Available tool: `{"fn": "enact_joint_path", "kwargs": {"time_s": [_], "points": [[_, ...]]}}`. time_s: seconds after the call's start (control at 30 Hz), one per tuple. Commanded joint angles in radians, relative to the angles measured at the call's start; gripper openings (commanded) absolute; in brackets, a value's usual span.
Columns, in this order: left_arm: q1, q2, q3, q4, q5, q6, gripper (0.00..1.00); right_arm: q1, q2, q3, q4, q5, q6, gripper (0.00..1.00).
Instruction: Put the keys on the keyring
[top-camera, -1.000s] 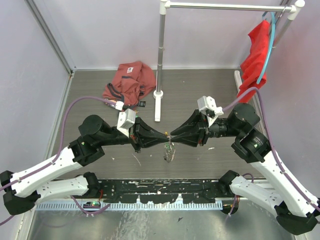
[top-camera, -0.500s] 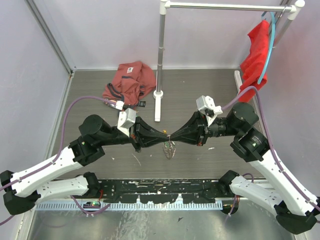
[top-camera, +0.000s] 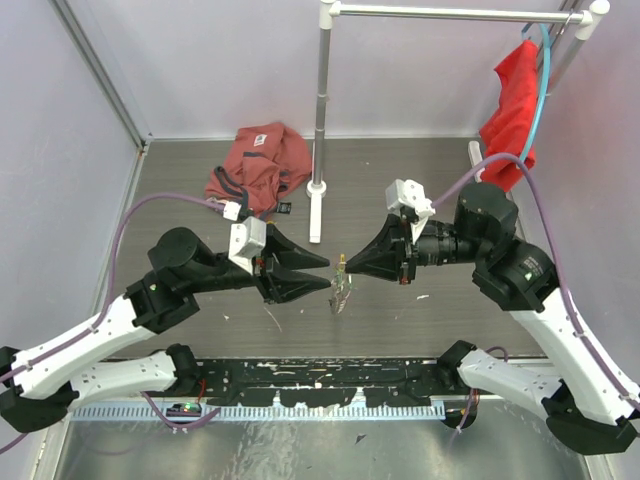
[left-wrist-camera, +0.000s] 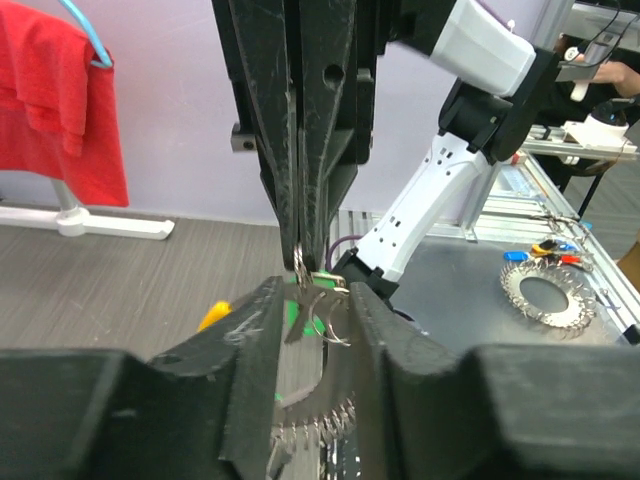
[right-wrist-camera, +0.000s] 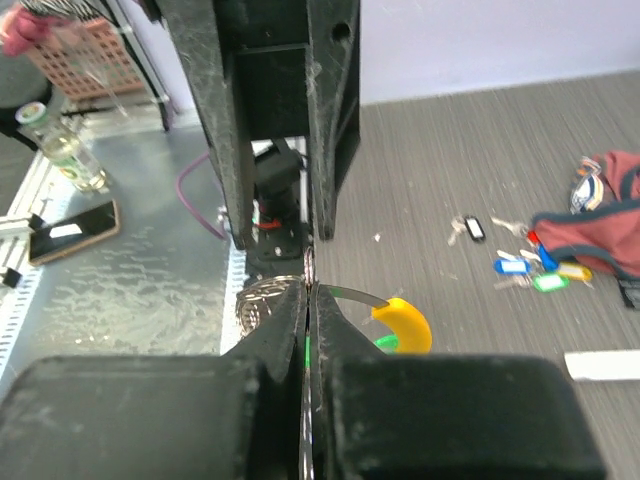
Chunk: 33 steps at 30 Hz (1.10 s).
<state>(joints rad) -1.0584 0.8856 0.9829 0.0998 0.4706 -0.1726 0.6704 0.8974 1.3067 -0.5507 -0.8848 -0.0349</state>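
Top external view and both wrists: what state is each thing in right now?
left gripper: open
right gripper: shut on the keyring
keyring: hanging from the right gripper
loose keys: lying on the table, off the ring
red shirt: crumpled on the table
red garment: hanging on the rack

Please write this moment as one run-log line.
left gripper: open; right gripper: shut on keyring; keyring: hanging; tagged keys: on table
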Motion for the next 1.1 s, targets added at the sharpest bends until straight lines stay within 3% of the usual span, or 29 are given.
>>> {"fn": "enact_joint_path", "kwargs": {"time_s": [0.0,0.2,0.43,0.7,0.83,1.07], "points": [[-0.003,-0.024,0.081,-0.181,-0.053,0.097,0.45,0.002,0.060,0.177,-0.298,0.109,-0.144,0.01],[-0.002,-0.009,0.120,-0.299,-0.108,0.172,0.49,0.047,0.158,0.332,-0.498,0.268,-0.190,0.01],[-0.003,-0.009,0.097,-0.278,-0.119,0.167,0.53,0.237,0.274,0.482,-0.663,0.521,-0.186,0.01],[-0.004,0.001,0.082,-0.228,-0.064,0.146,0.58,0.354,0.354,0.580,-0.731,0.617,-0.196,0.01],[-0.004,0.023,0.090,-0.233,-0.021,0.140,0.49,0.388,0.374,0.597,-0.738,0.633,-0.197,0.01],[-0.003,0.056,0.115,-0.276,0.009,0.161,0.42,0.418,0.386,0.616,-0.744,0.647,-0.197,0.01]]}}
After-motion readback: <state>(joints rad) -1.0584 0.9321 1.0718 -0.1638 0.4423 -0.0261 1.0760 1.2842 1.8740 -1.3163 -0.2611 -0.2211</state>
